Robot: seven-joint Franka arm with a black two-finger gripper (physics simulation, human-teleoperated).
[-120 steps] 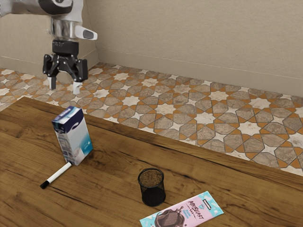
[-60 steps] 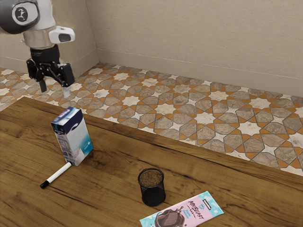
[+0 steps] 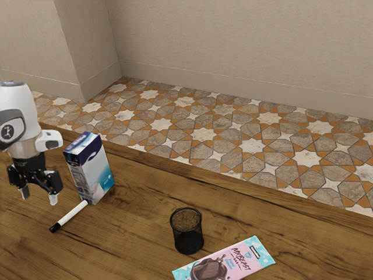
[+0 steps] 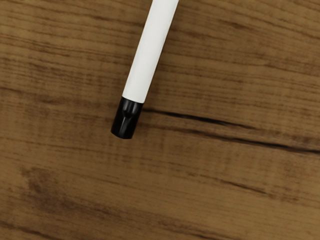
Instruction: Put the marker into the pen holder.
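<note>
Since the marker [image 3: 73,214] lies on grained wood, near side of the glossy carton [image 3: 93,169], toward the exterior view's left, the spread-fingered gripper [image 3: 39,196] seems mid-approach, needing to align and descend astride that smooth round barrel before seeking the black mesh pen holder [image 3: 187,241] farther right.

The bench [image 3: 134,233] looks like grained matt wood, the marker [image 4: 150,50] smooth plastic, its cap [image 4: 127,117] glossy, the holder [image 3: 187,240] metal mesh.
</note>
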